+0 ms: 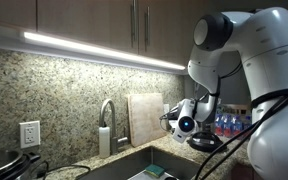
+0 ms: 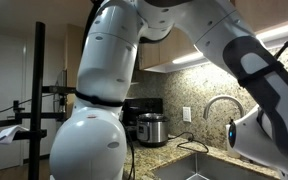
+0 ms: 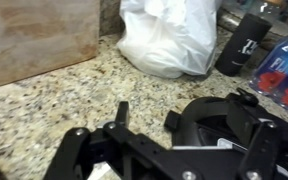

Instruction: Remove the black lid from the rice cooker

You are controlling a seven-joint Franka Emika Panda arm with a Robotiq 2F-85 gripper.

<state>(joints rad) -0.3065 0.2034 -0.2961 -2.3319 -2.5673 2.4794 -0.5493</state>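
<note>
In the wrist view my gripper (image 3: 146, 117) is open, with granite counter and part of the black lid between its two black fingers. The black lid (image 3: 220, 118) lies partly behind the right finger, which is at or close to its rim. It sits domed on the counter. In an exterior view the gripper (image 1: 195, 134) hangs low over the counter, right of the sink, with the black lid (image 1: 208, 144) just below it. The cooker's body is left of the sink there.
A tan cutting board (image 1: 144, 118) leans on the wall behind the sink (image 1: 134, 165) and faucet (image 1: 106, 125). A white plastic bag (image 3: 169, 35), a black canister (image 3: 242, 45) and blue bottles (image 3: 284, 70) stand behind the lid. A silver pot appliance (image 2: 151, 128) stands farther along.
</note>
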